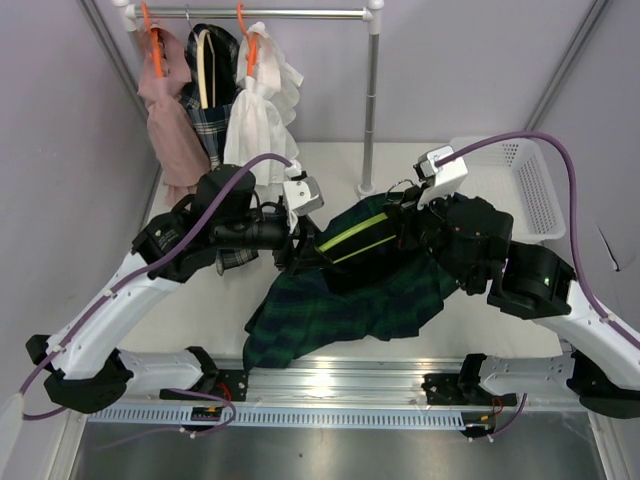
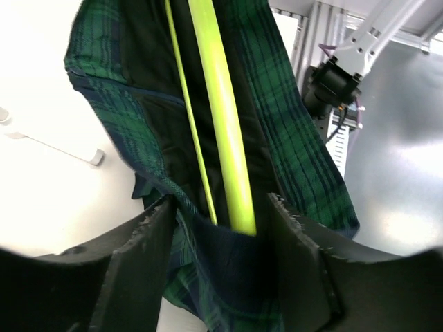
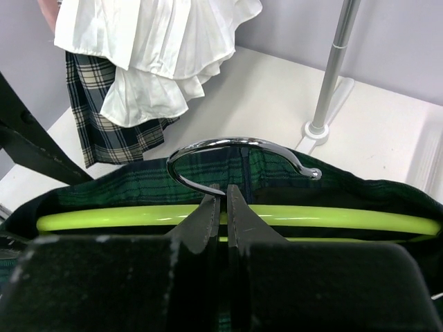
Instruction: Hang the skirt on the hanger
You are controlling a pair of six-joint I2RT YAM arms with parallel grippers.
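I can read no writing, number, brand or sign in any of my three views. Nothing legible shows on the skirt (image 1: 340,300) or on the hanger (image 1: 352,235).
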